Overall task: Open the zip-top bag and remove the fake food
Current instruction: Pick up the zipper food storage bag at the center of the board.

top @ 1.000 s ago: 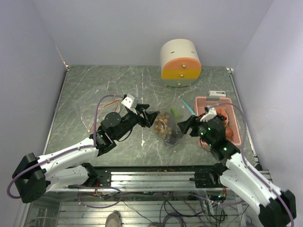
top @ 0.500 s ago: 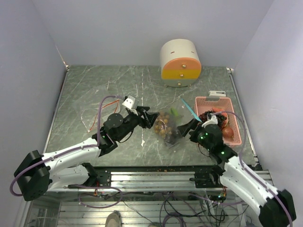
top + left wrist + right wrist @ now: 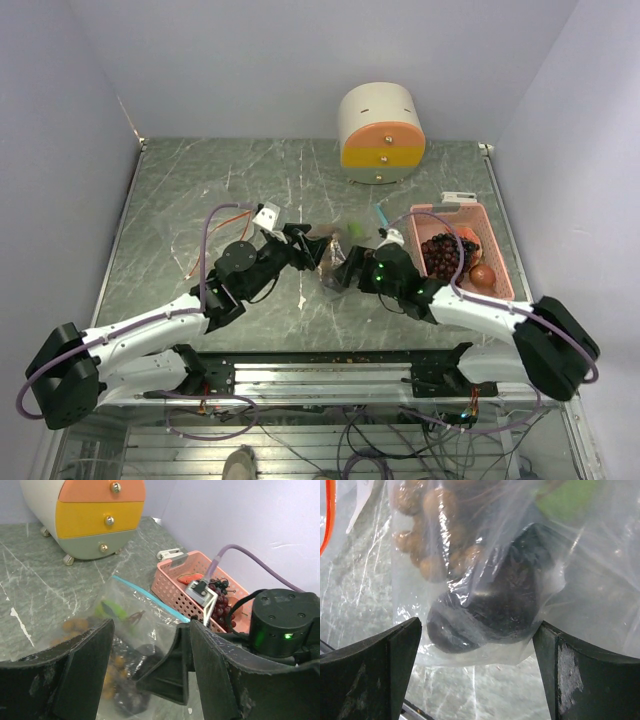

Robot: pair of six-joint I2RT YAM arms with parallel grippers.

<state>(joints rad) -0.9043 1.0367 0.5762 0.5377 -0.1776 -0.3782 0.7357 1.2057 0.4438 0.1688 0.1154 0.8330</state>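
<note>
Left gripper (image 3: 150, 625): jaws spread wide, gripping nothing. The zip-top bag (image 3: 131, 630) lies straight ahead between its fingers.
Right gripper (image 3: 476, 630): jaws at full spread, empty. It faces the left gripper from the bag's other side, with one finger low against the plastic.
Zip-top bag: on the table (image 3: 200, 190), between the two grippers. Its blue zip strip runs along the edge farthest from the left gripper.
Food in the bag: a tan-brown grape bunch (image 3: 437, 530) ahead and left of the right fingers, and a green piece (image 3: 570, 497) ahead and right. A dark lump (image 3: 495, 605) sits just in front of them, likely an eggplant, though the plastic blurs it.
Food out of the bag: a dark grape bunch (image 3: 442, 255) and a reddish-orange fruit (image 3: 482, 276) lie in the pink basket (image 3: 455, 212), behind the right gripper beside its arm.
Drawer unit (image 3: 381, 133): well beyond both grippers, at the far edge.
</note>
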